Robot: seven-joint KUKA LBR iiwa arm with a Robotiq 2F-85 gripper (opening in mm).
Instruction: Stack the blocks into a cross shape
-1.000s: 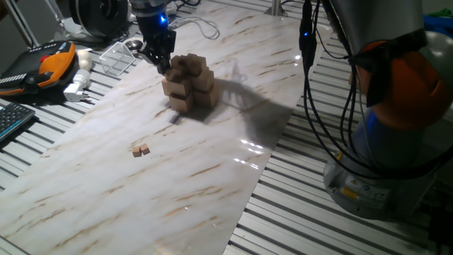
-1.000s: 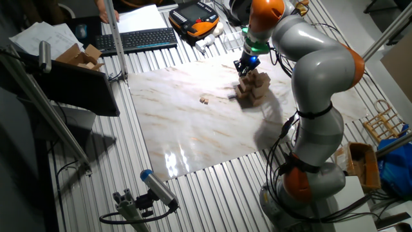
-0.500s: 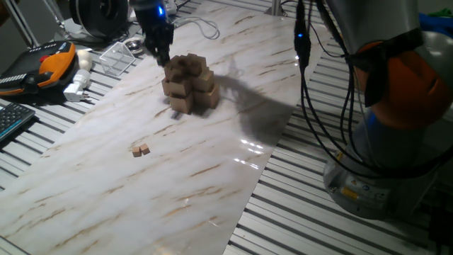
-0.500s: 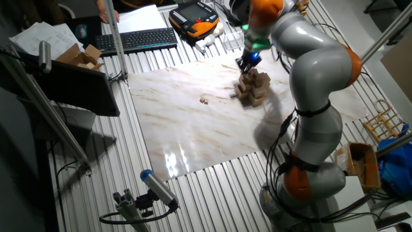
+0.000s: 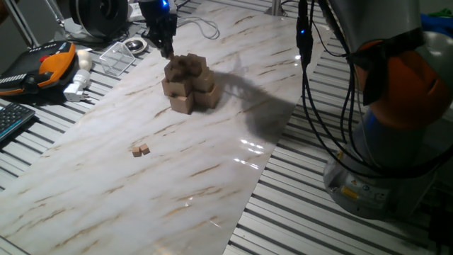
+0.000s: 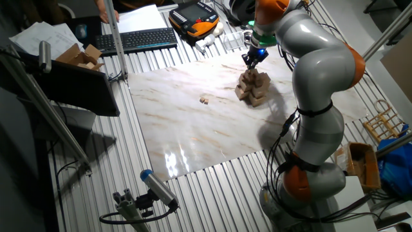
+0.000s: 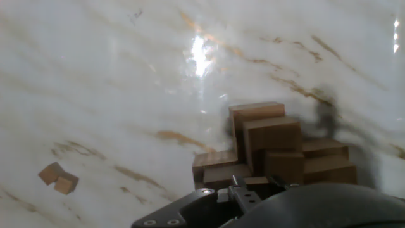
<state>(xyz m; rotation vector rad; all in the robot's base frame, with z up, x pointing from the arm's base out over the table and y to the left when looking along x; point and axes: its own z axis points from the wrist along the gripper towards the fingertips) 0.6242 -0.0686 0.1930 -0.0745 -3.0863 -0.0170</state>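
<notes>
The cross shape (image 5: pixel 187 85) is a tiered pile of light-tan wooden cubes on the marble board (image 5: pixel 212 177). It also shows in the other fixed view (image 6: pixel 252 87) and fills the lower right of the hand view (image 7: pixel 272 149). Two tiny blocks (image 5: pixel 141 150) lie side by side on the board, well to the front left of the pile, and show in the other fixed view (image 6: pixel 203 100) and the hand view (image 7: pixel 58 178). My gripper (image 5: pixel 168 49) hangs above the pile's back left edge, clear of it (image 6: pixel 250 62). Its fingers look narrow and hold a small wooden block between them. Its fingertips are hidden in the hand view.
An orange teach pendant (image 5: pixel 49 64), a white plug adapter (image 5: pixel 78 88), a clear plastic box (image 5: pixel 117 57) and a keyboard (image 5: pixel 10 120) lie left of the board on the slatted table. My arm's base (image 5: pixel 396 142) and cables (image 5: pixel 311 85) stand at the right.
My gripper has risen from beside the top of the pile and drawn back a little. The pile and the two tiny blocks have not moved.
</notes>
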